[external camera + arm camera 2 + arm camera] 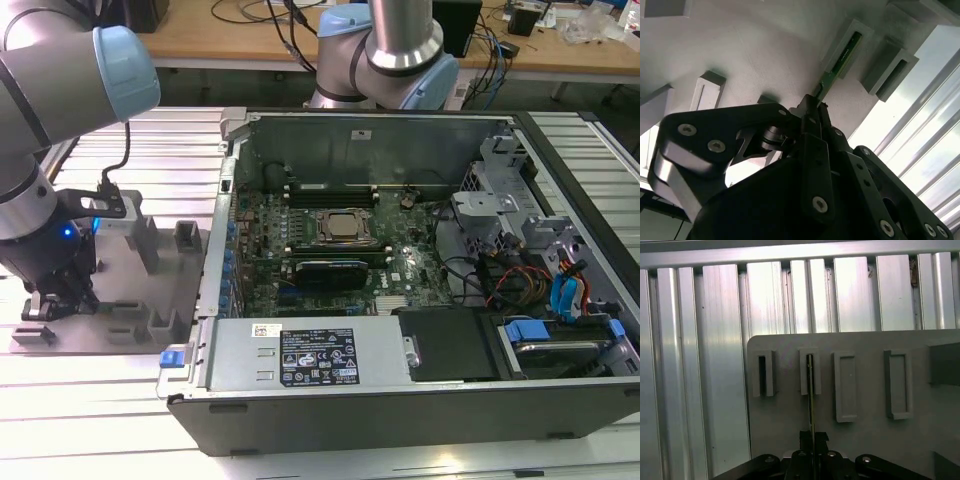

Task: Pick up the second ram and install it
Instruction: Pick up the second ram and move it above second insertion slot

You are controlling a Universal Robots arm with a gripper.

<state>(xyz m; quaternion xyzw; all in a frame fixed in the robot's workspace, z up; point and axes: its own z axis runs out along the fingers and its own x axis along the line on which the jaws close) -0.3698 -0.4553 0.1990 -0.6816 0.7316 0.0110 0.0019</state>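
- The second ram (844, 54) is a thin green strip. In the first wrist view it is seen edge-on as a narrow line, so the chips along it are hard to make out.
- It stands on edge in a slot of the grey holder tray (780, 430), which lies on the ribbed metal desk (715, 340).
- The hand (813, 106) is clamped on the strip's near end, one finger against each face.
- The strip's far end is sunk between the slot walls, and the fingers cover its near end.
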